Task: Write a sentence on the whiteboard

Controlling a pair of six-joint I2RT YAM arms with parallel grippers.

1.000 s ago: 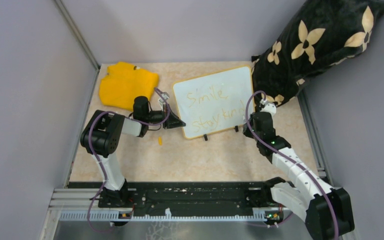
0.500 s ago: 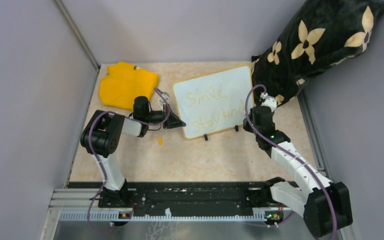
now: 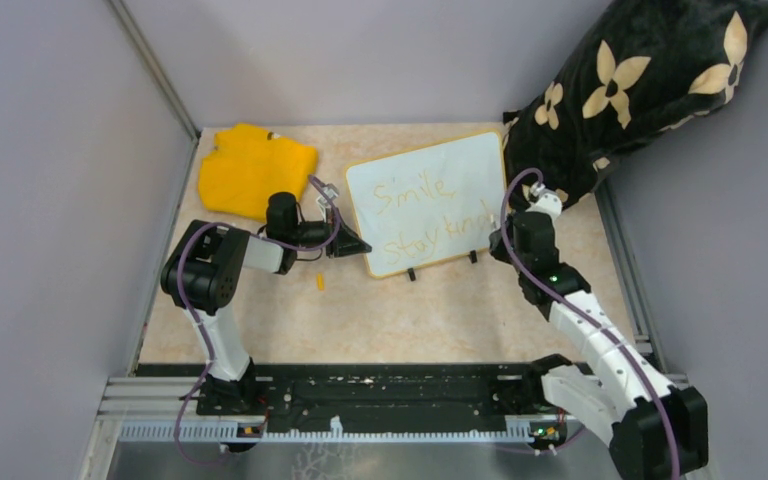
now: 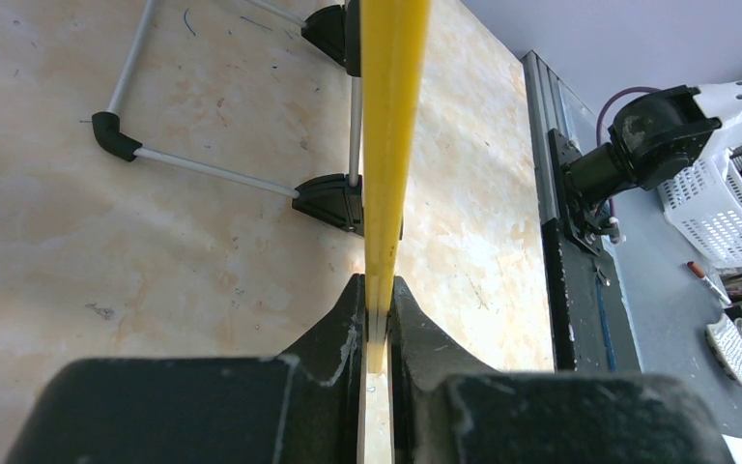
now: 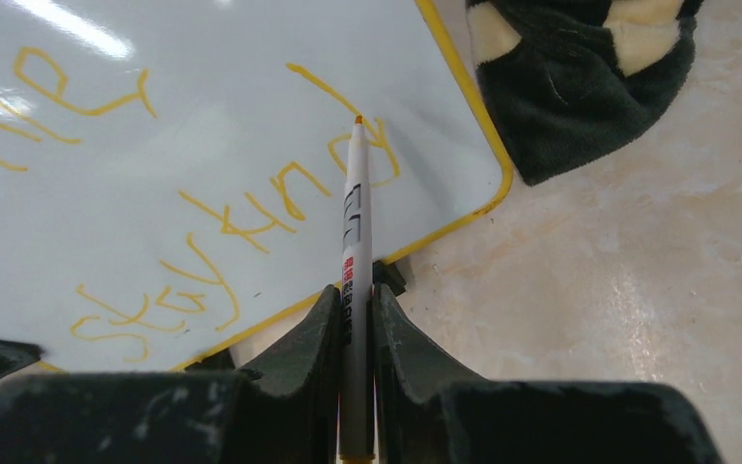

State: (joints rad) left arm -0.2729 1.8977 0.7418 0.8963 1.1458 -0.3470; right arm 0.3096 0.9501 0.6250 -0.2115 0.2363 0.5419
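Right jaws, clenched on pen [image 5: 355,222], rose over whiteboard, at final "d" | left jaws kept pinching its rim | sentence [image 5: 224,222] seemingly almost done.

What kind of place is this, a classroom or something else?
Probably a robot lab test cell: grey partition walls box in a marbled table, and a left arm and right arm are bolted to a metal rail at its near edge.
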